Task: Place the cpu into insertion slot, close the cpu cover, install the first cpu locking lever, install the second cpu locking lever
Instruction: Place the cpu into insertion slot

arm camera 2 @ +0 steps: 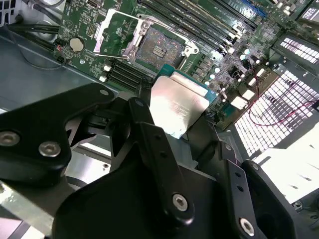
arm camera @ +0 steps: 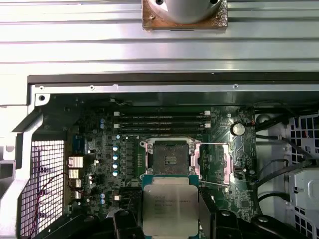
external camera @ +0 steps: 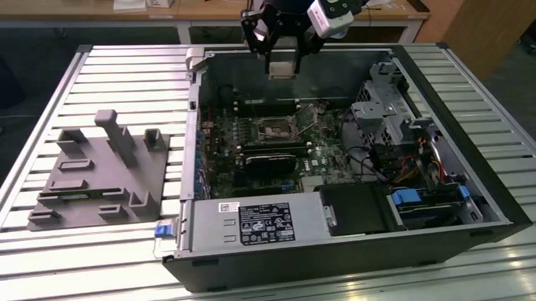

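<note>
I had the gripper (external camera: 282,71) closed on the cpu (arm camera: 169,206), its fingers pressing the chip's two opposite edges, the pale metal top facing both wrist cameras. In the exterior view it hung high in front of the far wall of the open computer case (external camera: 494,207), well clear of the motherboard (external camera: 322,147).

The insertion slot (arm camera: 168,160) sat bare, and the cpu cover (arm camera: 215,162) was swung open to one side of it, so nothing lay across the socket. What mattered to me was the alignment. The socket was almost directly under the chip, lower down in the case. In the first wrist view the chip's edges ran close to parallel with the socket's rim, with the memory slots (arm camera: 162,122) beyond.
</note>
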Tool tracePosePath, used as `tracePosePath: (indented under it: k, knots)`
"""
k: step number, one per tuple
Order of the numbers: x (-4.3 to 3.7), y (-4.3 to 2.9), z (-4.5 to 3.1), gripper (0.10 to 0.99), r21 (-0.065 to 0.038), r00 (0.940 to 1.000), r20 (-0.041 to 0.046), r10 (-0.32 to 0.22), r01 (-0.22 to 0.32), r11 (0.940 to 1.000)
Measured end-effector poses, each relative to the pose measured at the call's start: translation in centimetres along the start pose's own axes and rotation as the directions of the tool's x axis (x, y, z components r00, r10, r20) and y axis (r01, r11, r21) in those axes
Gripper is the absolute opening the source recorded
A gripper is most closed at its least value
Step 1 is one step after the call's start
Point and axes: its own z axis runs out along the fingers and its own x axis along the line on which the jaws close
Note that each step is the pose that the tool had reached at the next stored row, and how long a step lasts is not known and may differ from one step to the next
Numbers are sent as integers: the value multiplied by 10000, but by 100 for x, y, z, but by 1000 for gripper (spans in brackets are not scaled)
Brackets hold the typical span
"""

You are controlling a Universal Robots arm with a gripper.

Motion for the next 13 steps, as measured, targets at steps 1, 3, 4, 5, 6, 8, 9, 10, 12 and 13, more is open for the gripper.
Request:
tracePosePath:
  k: [1,3,4,5,6,8,9,10,12,13]
  knots:
    - [0,0,0,537,0,10000,0,0,0,10000]
    - [0,0,0,537,-1,10000,0,0,0,10000]
    - [0,0,2,537,-1,10000,0,0,0,10000]
    - [0,-1,10,537,-3,10000,3,-1,1,10000]
    - [0,-3,24,537,-2,10000,3,-1,1,10000]
    - [-1,-5,56,537,-1,10000,4,-2,2,10000]
    - [-2,-7,73,537,-1,10000,6,-2,2,10000]
    - [-2,-9,90,537,-2,10000,7,-1,1,10000]
    - [-3,-12,127,537,-2,10000,10,-2,2,10000]
    - [-3,-13,145,537,-1,10000,13,-2,2,10000]
